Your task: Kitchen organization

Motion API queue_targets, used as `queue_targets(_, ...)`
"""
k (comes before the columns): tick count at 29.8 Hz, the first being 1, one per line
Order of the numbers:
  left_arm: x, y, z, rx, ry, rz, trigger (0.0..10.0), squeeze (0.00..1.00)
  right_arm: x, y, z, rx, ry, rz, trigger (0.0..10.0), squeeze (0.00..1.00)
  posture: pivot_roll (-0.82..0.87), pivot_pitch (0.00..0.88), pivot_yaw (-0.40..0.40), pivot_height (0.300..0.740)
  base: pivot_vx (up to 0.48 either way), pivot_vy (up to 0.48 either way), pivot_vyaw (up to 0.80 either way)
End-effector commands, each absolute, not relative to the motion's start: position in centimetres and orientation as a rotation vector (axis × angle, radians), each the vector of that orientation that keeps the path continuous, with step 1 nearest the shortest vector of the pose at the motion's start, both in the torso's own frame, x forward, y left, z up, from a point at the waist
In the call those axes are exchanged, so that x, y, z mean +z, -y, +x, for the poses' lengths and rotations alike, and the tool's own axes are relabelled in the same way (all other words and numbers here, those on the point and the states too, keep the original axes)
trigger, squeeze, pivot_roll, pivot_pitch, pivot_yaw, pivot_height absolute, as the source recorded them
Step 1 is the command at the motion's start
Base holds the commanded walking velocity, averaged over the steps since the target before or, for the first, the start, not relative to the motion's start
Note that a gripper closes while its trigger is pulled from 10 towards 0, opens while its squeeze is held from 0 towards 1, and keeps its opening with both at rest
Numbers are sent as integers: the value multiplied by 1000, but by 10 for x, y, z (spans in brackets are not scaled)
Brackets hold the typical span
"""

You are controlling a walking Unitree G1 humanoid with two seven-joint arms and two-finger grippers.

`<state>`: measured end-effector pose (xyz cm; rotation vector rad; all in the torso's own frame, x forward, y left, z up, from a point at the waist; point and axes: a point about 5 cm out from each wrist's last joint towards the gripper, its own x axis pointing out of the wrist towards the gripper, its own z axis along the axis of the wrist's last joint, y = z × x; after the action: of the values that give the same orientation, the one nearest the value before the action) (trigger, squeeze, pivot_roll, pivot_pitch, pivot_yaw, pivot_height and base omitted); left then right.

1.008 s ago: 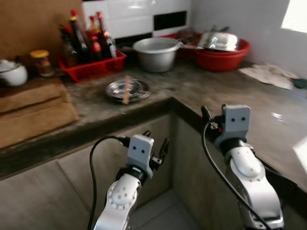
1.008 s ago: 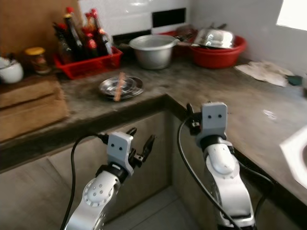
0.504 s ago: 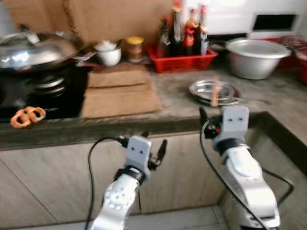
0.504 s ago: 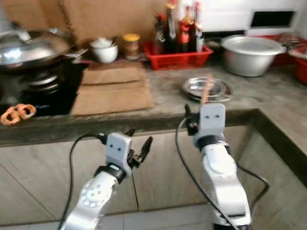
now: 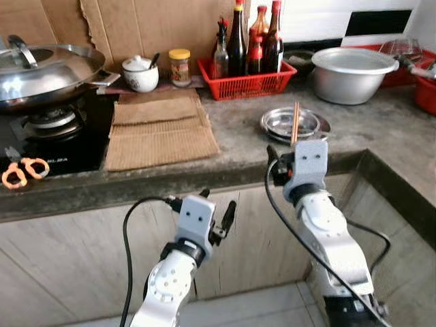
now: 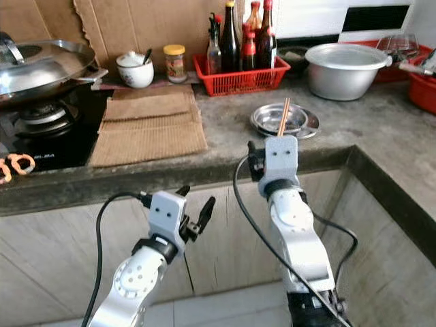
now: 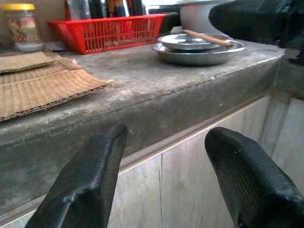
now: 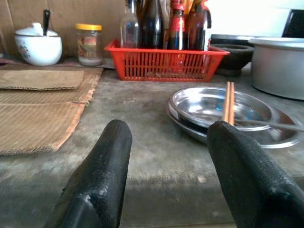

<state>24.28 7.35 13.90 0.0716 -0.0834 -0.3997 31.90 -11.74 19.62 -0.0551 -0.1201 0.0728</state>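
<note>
A: Where do the arms stand against the stone counter (image 5: 238, 146)?

B: Both sit at its front edge. The right gripper (image 8: 166, 185) is raised level with the top, its two black fingers spread wide around nothing, aimed along the surface at the stacked steel plates (image 5: 294, 124). The left gripper (image 7: 166, 185) hangs lower, facing the counter's front lip and the cabinet door (image 5: 88, 252) beneath it, fingers equally parted and empty.

A: And the likely thing to tidy?

B: Probably the chopsticks (image 5: 294, 122), laid across the plates with their tips out over the rim nearest the robot. That overhang seems to be why the right arm lines up there: the sticks offer a free end to pinch.

A: What else sits on the counter?

B: Behind the plates, a red basket (image 5: 246, 78) holds the sauce bottles (image 5: 238, 41) upright against the wall. Beside it stand a yellow-lidded jar (image 5: 180, 67) and a white lidded pot (image 5: 141, 73). Folded cardboard (image 5: 160, 126) lies between the plates and the stove (image 5: 48, 139), apparently as a mat. Orange-handled scissors (image 5: 22, 170) rest at the stove's near edge.
</note>
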Motion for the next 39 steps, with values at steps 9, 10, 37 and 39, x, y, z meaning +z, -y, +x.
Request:
queue_targets(9,142,-74,233,-396,75,65,10000,0,207,113,339,-5,168,-86,10000,137,156,91,-49,740,0,0,0)
queue_targets(10,142,-74,232,-398,75,62,10000,0,209,114,340,-20,177,-91,10000,0,157,91,-49,740,0,0,0)
queue_targets(37,145,-64,223,-453,79,23,10000,0,199,115,363,-102,108,5,10000,0,158,90,-54,740,0,0,0)
queue_targets(39,145,-65,223,-449,78,18,10000,0,201,115,365,-111,108,20,10000,0,160,93,-56,740,0,0,0)
